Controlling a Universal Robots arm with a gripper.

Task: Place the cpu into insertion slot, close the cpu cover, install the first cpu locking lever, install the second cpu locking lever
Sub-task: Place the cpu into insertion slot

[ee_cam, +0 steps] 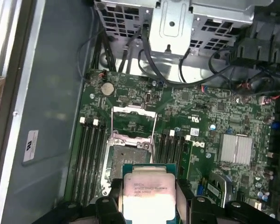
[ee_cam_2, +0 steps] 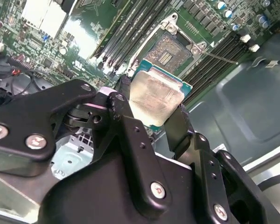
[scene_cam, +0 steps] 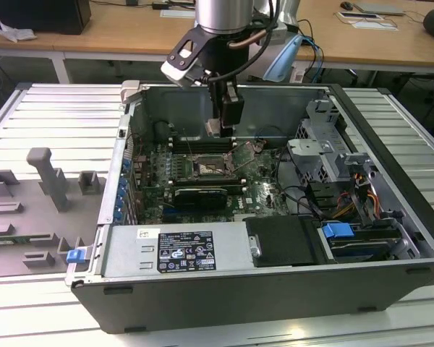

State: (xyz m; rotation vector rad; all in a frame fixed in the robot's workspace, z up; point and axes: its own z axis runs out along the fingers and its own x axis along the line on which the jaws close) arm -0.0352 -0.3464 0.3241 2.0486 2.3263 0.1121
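Grey ribbed metal forms the table (scene_cam: 50, 116), and an open computer case (scene_cam: 275, 303) lies on it, reaching from near the table's front edge almost to its far edge. Over the case floor we see the green motherboard (ee_cam: 214, 116). The robot arm (scene_cam: 228, 14) comes down from above into the case. Its black hand (ee_cam_2: 151, 100) hangs over the middle of the board and, as far as we can judge, is clear of it.

The hand is clamped on the cpu (ee_cam: 149, 191). In both wrist views its fingers (ee_cam_2: 177, 125) press on opposite edges of the chip, whose pale metal top faces the cameras. The chip hangs in the air just short of the socket and touches nothing else.

The insertion slot (ee_cam: 126, 161) sits near the middle of the motherboard, between two banks of long black memory slots (ee_cam: 86, 158). Its pin field is bare, with no chip in it. The cpu cover (ee_cam: 134, 108) is folded back from the slot on its hinge side, so the opening is free. In the second wrist view a thin locking lever (ee_cam_2: 219, 56) angles away from one corner of the socket, and we take it to be unlatched. We cannot make out the other lever with any certainty.

By our reckoning none of the four steps is finished. The first is under way, with the chip gripped and held near the slot but not yet seated. Closing the cover and fastening both levers are not yet done.
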